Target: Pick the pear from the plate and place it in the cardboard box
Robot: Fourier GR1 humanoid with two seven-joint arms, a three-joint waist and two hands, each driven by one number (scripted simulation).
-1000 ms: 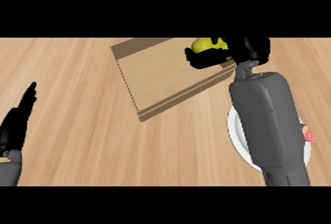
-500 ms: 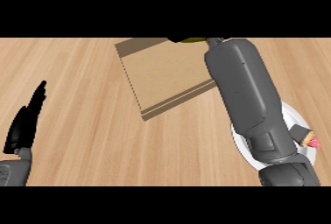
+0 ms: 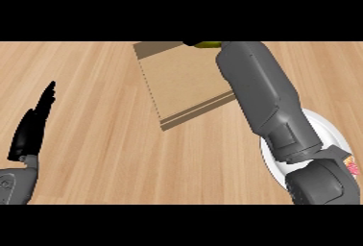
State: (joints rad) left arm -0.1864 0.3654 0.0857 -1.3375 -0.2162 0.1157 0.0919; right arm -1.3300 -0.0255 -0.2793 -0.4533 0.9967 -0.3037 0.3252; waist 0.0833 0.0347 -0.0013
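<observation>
Fingers (image 3: 35, 117) of left hand (image 3: 28, 132) straight above wooden counter (image 3: 106, 158), cardboard box (image 3: 186, 79) beyond

Under the black matt-looking left hand (image 3: 32, 127) we see a light wooden counter top (image 3: 99, 163) with fine grain and a smooth, dull finish. Beyond it to the right lies the flat brown cardboard box (image 3: 184, 79), matt and papery. The round white plate (image 3: 273, 156) beneath the smooth grey right forearm (image 3: 266, 96) looks glossy.
</observation>
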